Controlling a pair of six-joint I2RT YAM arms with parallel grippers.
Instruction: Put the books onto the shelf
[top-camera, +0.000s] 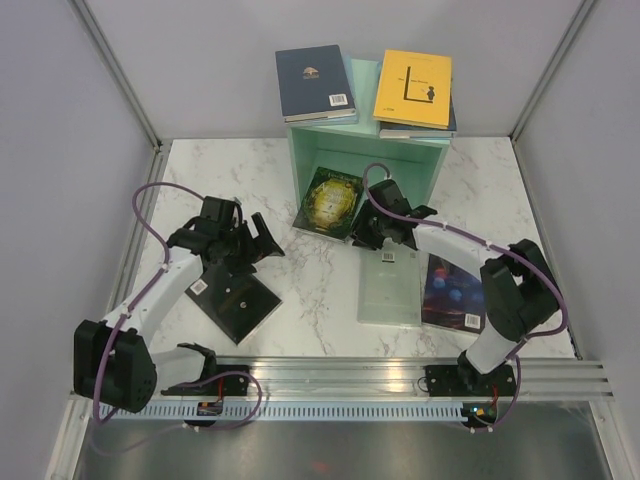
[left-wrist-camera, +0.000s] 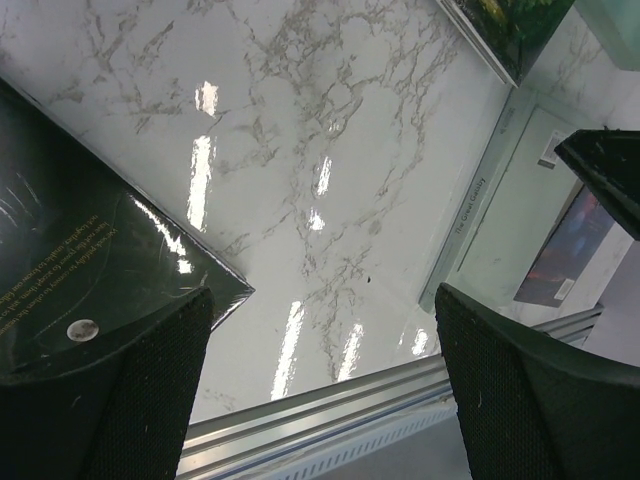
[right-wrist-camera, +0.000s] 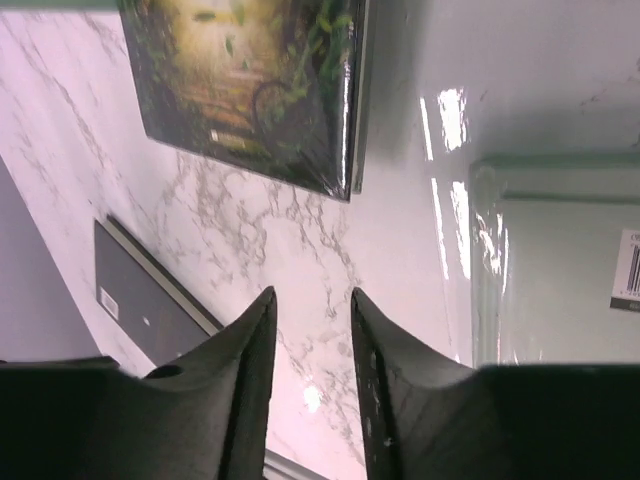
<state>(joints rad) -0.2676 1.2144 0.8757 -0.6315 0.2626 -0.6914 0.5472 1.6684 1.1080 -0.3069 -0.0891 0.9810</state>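
Near shelf (top-camera: 420, 170), R gripper (right-wrist-camera: 311, 300) angled down.

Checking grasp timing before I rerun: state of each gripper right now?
Left gripper: wide open, holding nothing.
Right gripper: open only a narrow gap, holding nothing.

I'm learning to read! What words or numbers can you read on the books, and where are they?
"The Great": spine of the pale green book, last word too blurred to read.
Gold print on the black book: too blurred to read.
Barcode sticker on the navy book: too small.
Cover print on the yellow book: too small.
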